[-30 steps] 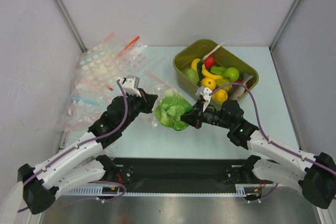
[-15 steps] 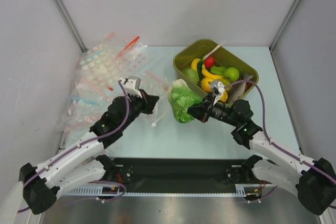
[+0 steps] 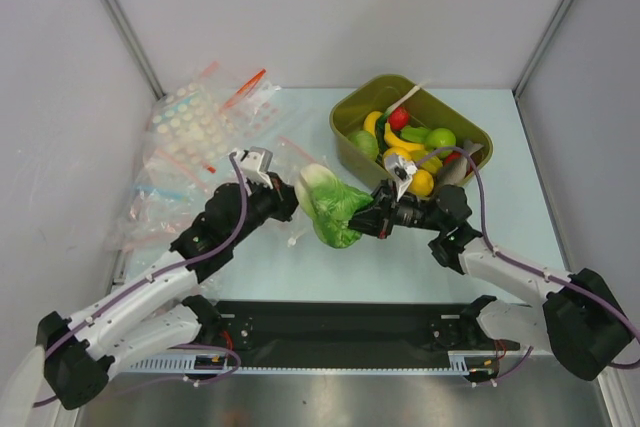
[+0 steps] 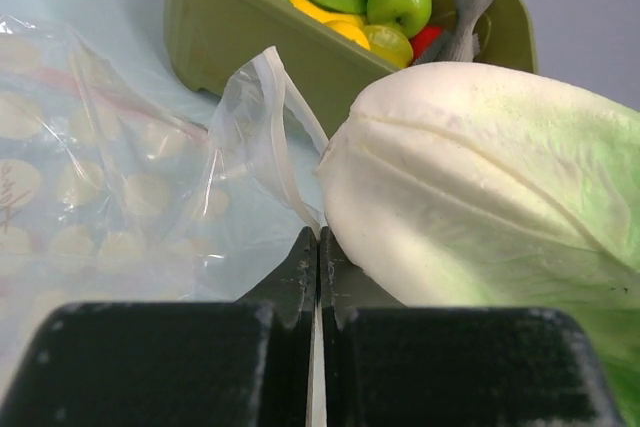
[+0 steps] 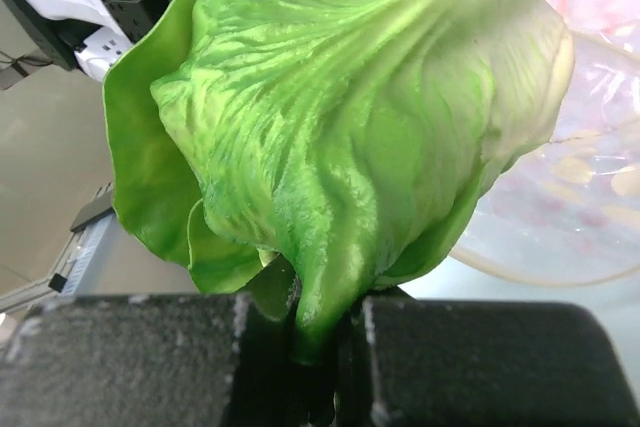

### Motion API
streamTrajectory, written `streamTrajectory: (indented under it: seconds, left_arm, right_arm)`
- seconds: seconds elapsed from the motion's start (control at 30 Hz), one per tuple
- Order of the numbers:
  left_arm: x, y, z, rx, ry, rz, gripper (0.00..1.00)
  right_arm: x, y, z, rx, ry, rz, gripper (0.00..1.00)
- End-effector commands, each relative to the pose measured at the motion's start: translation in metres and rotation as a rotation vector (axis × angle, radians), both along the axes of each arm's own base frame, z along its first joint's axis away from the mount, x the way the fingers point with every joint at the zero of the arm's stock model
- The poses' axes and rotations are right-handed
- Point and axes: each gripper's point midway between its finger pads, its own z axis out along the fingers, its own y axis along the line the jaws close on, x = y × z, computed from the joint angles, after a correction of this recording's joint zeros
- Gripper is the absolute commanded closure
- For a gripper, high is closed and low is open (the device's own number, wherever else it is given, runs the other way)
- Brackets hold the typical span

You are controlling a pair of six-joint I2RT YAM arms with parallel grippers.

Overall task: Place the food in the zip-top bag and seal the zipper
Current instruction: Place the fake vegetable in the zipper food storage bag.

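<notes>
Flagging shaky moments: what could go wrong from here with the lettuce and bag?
The left gripper pinches just a thin strip of the zip-top bag; its mouth looks narrow, so the lettuce may shove it aside.
The right gripper holds only the leaf's edge; it could twist loose.

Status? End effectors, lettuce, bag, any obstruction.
Left end effector shut on rim of zip-top bag. Right end effector shut on lettuce, lifted, pale end at bag's mouth, not inside. Nothing seen between them.

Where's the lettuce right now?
In the top view the lettuce is mid-table, pinched in the right pincer, just nearer than the green tub and beside the left pincer holding the bag.
</notes>
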Motion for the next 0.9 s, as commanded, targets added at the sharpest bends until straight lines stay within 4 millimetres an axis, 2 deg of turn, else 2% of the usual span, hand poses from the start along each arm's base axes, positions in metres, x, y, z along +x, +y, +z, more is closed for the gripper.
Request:
streamTrajectory:
  seconds: [0.0,0.13,0.33,0.63,0.87]
  left_arm:
    - [-0.006,0.005,0.05,-0.097,-0.119,-0.005,1.0]
    - [-0.005,0.023,0.055,-0.119,-0.125,0.083,1.0]
    - [-0.011,0.043,0.066,-0.175,-0.154,0.149,1.0]
    - [-0.03,0.03,0.085,-0.251,-0.218,0.023,1.0]
    - [-0.036,0.046,0.095,-0.297,-0.257,0.071,1.0]
  right_arm:
    - [-0.01,0.002,0.034,0.066,-0.09,0.073,1.0]
    - [-0.01,0.003,0.033,0.053,-0.089,0.076,1.0]
    - [-0.012,0.015,0.023,0.014,-0.069,0.127,1.0]
    - [-0.014,0.025,0.015,-0.033,-0.08,0.14,1.0]
    - [-0.015,0.026,0.014,-0.043,-0.085,0.145,1.0]
